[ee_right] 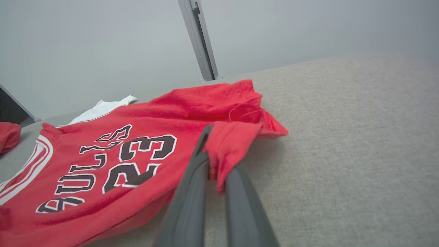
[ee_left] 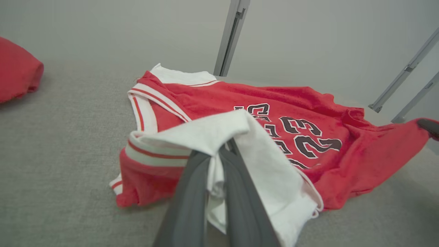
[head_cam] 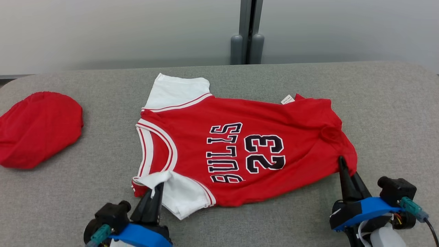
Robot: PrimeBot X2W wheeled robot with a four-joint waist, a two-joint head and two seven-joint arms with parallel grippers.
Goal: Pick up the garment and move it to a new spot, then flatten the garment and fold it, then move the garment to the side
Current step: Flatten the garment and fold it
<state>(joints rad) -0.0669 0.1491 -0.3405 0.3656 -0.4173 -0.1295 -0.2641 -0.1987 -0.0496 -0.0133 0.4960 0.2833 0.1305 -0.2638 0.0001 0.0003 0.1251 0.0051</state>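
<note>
The garment [head_cam: 240, 147] is a red jersey with white sleeves and the print BULLS 23, lying spread on the grey padded surface with its neck toward the left. My left gripper [head_cam: 159, 188] is shut on the near white sleeve [ee_left: 240, 151], and cloth bunches between its fingers [ee_left: 192, 192]. My right gripper [head_cam: 342, 163] is shut on the near corner of the red hem [ee_right: 233, 144], which is folded over its fingertips. In the right wrist view the garment [ee_right: 113, 154] stretches away to the left.
A second red cloth [head_cam: 37, 128] lies bunched at the left end of the grey surface [head_cam: 394, 120]. A pale wall with a grey vertical post [head_cam: 247, 32] stands behind. Bare surface runs to the right of the jersey.
</note>
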